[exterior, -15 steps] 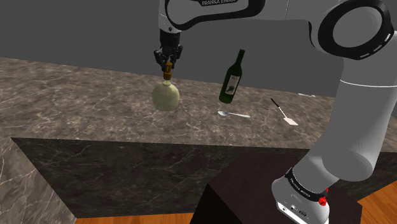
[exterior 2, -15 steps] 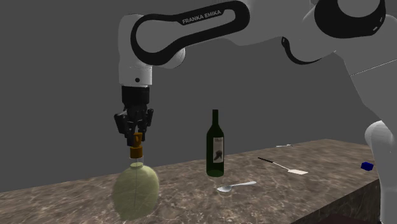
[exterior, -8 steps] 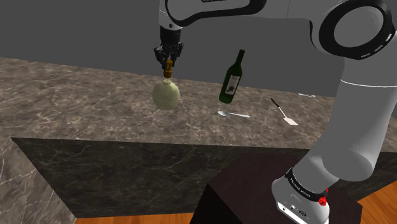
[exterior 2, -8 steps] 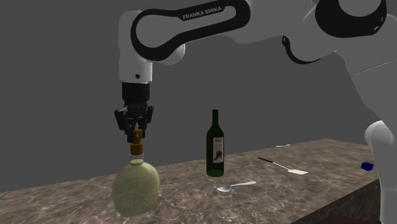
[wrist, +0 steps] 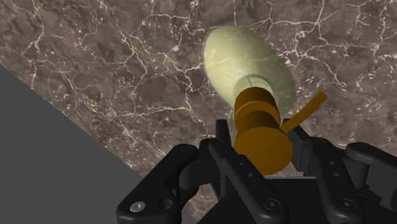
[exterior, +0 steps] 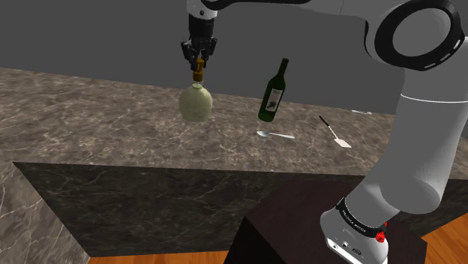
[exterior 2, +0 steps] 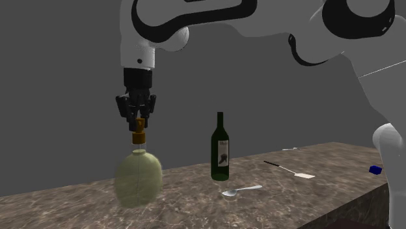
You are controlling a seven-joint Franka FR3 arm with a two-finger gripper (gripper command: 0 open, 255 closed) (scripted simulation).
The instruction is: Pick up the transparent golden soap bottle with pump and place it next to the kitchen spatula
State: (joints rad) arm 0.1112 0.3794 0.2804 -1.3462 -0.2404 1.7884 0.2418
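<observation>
Marble counter (exterior: 112, 124), grey wall (exterior: 90, 34), clasped bottle (exterior: 195, 103).

claw (exterior: 198, 61) | raised | soap bottle (exterior: 194, 103) | higher above the countertop (exterior: 112, 105)

Below the all-black gripper (exterior: 198, 61), the soap bottle (exterior: 195, 103) is pale, see-through yellow-green, its pump (wrist: 261, 130) amber-brown. The counter (exterior: 97, 120) under it is dark brown marble — thin white veins all over. Off to the gripper's side, the wine bottle (exterior: 274, 91) is dark green with a pale label, the spoon (exterior: 274, 135) silvery, the spatula (exterior: 333, 132) black-handled, white-bladed.
</observation>
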